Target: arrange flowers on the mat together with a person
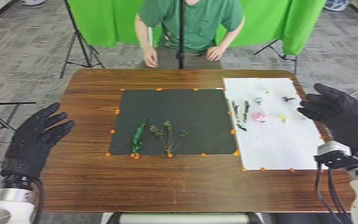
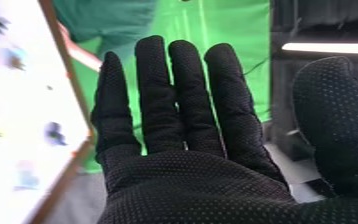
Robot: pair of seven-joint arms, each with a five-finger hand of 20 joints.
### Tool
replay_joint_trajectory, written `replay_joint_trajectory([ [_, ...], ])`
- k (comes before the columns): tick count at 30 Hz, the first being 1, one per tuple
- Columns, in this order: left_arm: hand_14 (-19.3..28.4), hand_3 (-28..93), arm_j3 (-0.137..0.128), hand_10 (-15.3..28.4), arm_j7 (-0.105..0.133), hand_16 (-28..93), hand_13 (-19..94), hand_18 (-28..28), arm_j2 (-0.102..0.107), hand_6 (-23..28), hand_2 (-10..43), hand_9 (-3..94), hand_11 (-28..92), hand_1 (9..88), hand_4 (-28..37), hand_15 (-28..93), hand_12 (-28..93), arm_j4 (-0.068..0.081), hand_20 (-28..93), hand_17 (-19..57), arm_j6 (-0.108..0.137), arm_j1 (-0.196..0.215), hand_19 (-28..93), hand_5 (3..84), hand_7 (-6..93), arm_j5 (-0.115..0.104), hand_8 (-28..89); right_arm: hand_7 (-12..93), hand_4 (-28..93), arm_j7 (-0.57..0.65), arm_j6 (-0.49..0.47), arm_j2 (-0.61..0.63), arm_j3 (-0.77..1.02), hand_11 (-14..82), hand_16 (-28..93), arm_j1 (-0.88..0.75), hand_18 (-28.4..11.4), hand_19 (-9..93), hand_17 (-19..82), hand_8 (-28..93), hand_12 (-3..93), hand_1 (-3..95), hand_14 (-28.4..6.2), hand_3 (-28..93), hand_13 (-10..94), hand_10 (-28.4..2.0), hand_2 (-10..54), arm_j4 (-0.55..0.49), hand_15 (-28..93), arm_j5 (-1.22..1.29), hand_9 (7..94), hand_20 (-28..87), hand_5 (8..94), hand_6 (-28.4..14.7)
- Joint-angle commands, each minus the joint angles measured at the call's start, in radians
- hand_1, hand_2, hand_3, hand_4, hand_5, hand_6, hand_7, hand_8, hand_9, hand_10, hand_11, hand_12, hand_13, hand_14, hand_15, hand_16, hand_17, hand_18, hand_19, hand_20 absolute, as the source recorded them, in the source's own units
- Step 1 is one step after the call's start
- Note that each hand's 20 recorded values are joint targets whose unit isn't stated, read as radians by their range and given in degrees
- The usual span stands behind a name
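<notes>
In the head view, the left hand (image 1: 35,137) at frame left and right hand (image 1: 342,116) at frame right (both loosely open) flank the black mat (image 1: 175,106) at centre.

The table (image 1: 158,192) is smooth brown wood. On it, the dark mat (image 1: 180,107) looks matt, the white sheet (image 1: 278,150) smooth; behind it, green cloth (image 1: 104,20) hangs in folds.

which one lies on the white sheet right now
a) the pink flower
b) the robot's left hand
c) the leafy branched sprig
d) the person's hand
a: the pink flower lies on the white sheet, while the leafy branched sprig is on the dark mat.
</notes>
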Motion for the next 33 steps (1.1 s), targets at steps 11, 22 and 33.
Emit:
replay_joint_trajectory([
  [11,17.7,70,0.017,14.0,-0.004,0,31,22.8,-0.014,2.6,0.8,33.2,30,28.7,-24.9,40,16,0.008,9,-3.2,0.004,-0.001,51,37.1,23.1,-0.006,-10,20,-21,0.053,-0.093,-0.136,0.002,21.8,24,-0.034,-22.3,52,14,-9,25.3,17.8,-14.1,89,42,-15.9,2.9,-0.002,36,-0.097,48.8,29,50.3,-4.2],
  [22,17.8,70,0.019,14.0,-0.003,0,31,22.8,-0.026,2.4,0.9,33.4,30,28.7,-25.0,40,16,0.003,9,-3.2,0.014,0.016,51,37.1,23.3,-0.009,-10,20,-21,0.077,-0.098,-0.137,-0.008,21.9,23,-0.016,-22.2,52,14,-9,25.3,17.9,-14.3,89,42,-15.9,2.9,0.001,37,-0.105,49.2,30,50.6,-4.3],
  [33,17.8,70,0.019,14.0,-0.011,0,31,22.8,-0.024,2.4,1.0,33.5,30,28.6,-25.2,40,16,0.008,9,-3.2,0.005,0.004,51,37.1,23.3,-0.009,-10,21,-21,0.081,-0.091,-0.132,-0.048,22.1,23,0.013,-22.3,53,14,-9,25.4,17.9,-14.2,89,42,-16.0,2.8,0.009,37,-0.106,49.6,30,51.0,-4.2],
])
